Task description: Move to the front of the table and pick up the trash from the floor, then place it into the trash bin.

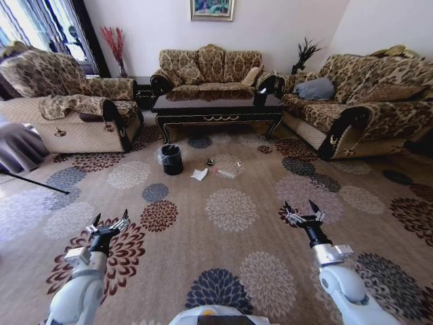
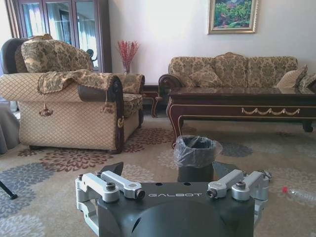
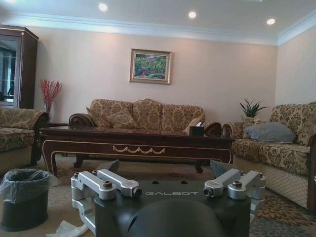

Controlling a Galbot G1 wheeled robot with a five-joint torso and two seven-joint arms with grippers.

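Observation:
The low dark table (image 1: 216, 105) with gold trim stands ahead, in front of the far sofa. On the carpet before it lie a crumpled white tissue (image 1: 199, 174), a clear bottle (image 1: 224, 172) and a small dark object (image 1: 210, 162). The black trash bin (image 1: 171, 160) with its bag liner stands just left of them. My left gripper (image 1: 108, 222) and right gripper (image 1: 303, 211) hover open and empty over the carpet, well short of the litter. The left wrist view faces the bin (image 2: 195, 158), the table (image 2: 242, 103) and the red-capped bottle (image 2: 298, 193). The right wrist view takes in the bin (image 3: 24, 197) and tissue (image 3: 66, 229).
Patterned sofas ring the carpet: one at the left (image 1: 74, 112), one behind the table (image 1: 210, 68), one at the right (image 1: 365, 101). A black box (image 3: 196, 130) sits on the table. A thin dark rod (image 1: 34, 181) lies at the far left. Open carpet stretches between me and the litter.

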